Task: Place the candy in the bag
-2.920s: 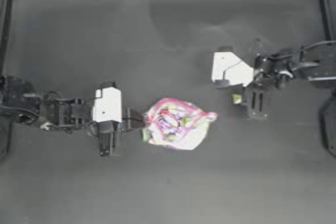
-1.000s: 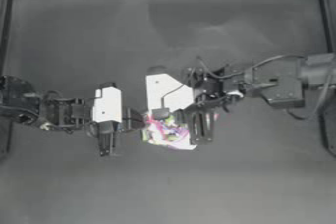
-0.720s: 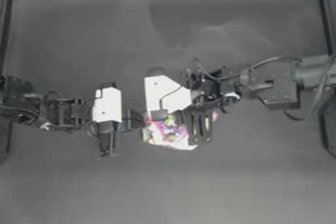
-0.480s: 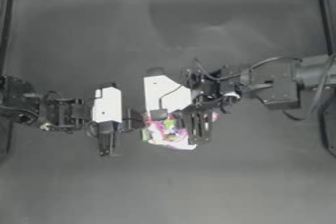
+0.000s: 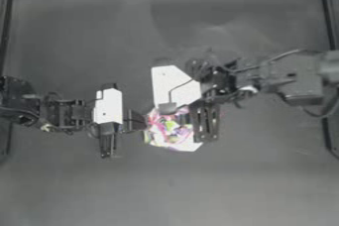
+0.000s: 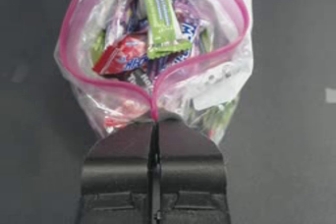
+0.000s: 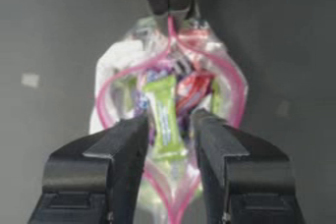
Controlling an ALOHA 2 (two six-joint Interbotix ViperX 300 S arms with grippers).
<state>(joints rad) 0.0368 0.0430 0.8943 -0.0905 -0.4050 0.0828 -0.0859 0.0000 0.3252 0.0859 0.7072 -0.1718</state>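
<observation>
Wrist views only: right end effector (image 7: pixel 169 128) open over candy (image 7: pixel 164 115) inside bag (image 6: pixel 125 90); left end effector (image 6: pixel 154 134) pinching seal.

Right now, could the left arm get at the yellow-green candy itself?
Probably not. The left gripper is shut on the bag at its seal, holding it open, while the right gripper is open over the candy in the bag.
</observation>
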